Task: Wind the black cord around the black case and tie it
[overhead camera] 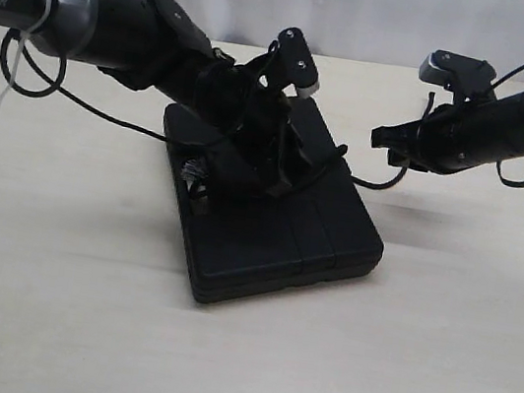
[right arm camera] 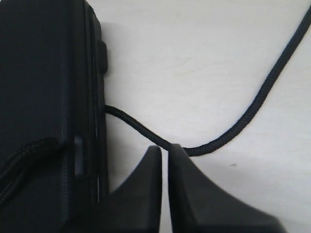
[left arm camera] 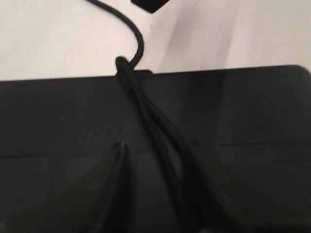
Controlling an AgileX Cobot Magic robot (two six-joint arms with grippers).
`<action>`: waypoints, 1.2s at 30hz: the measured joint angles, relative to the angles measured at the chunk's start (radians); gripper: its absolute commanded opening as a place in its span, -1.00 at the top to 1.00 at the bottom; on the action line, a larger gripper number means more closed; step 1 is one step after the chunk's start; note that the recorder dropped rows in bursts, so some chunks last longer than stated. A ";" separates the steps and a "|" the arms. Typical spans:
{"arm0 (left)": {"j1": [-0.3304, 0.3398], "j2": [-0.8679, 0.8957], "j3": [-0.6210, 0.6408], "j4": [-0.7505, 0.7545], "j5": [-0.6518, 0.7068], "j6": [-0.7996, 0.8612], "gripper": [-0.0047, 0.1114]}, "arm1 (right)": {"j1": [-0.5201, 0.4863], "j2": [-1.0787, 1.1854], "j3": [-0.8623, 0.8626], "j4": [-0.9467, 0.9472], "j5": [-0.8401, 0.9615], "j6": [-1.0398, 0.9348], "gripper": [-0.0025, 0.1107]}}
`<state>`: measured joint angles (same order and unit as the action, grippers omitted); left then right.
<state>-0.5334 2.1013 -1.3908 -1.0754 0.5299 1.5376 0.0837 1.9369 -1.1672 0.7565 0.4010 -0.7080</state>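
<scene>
Presently the left end effector (left arm camera: 154, 162) hangs low over the case (overhead camera: 274, 243) with its jaws apart. A doubled run of the cord (left arm camera: 141, 104) lies between them on the lid, unclamped, and passes ahead of the tips to the case edge.

The right end effector (right arm camera: 165, 150) is closed, and the cord lies on the bench beyond its empty tips. From there one run goes to the side of the case just beside it, and the other trails away across the bench.

Assessment: the step in hand is judged to be laying a turn across the case.

Recommendations:
- The right end effector should take the cord and hold light tension so the turn does not slacken off the lid.
- The left should grip the cord close to the edge, seated deep between the pads rather than at the tips.

Risk: the case may slide if pulled sideways, so any draw should run along the lid.
</scene>
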 measured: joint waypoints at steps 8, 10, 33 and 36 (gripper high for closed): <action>0.008 0.040 -0.010 -0.002 0.088 0.084 0.34 | 0.000 0.000 0.000 0.000 0.000 -0.002 0.88; 0.008 0.047 -0.012 -0.002 0.064 0.085 0.59 | 0.000 0.000 0.000 0.000 0.000 -0.002 0.88; 0.008 -0.014 -0.017 0.000 0.094 0.114 0.92 | 0.000 0.000 0.000 0.000 0.000 -0.004 0.88; 0.008 -0.019 -0.017 0.000 0.103 0.114 0.92 | 0.000 0.000 0.000 0.000 0.006 -0.004 0.88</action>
<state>-0.5250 2.0821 -1.4077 -1.0754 0.6325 1.6513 0.0837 1.9369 -1.1672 0.7565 0.4074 -0.7116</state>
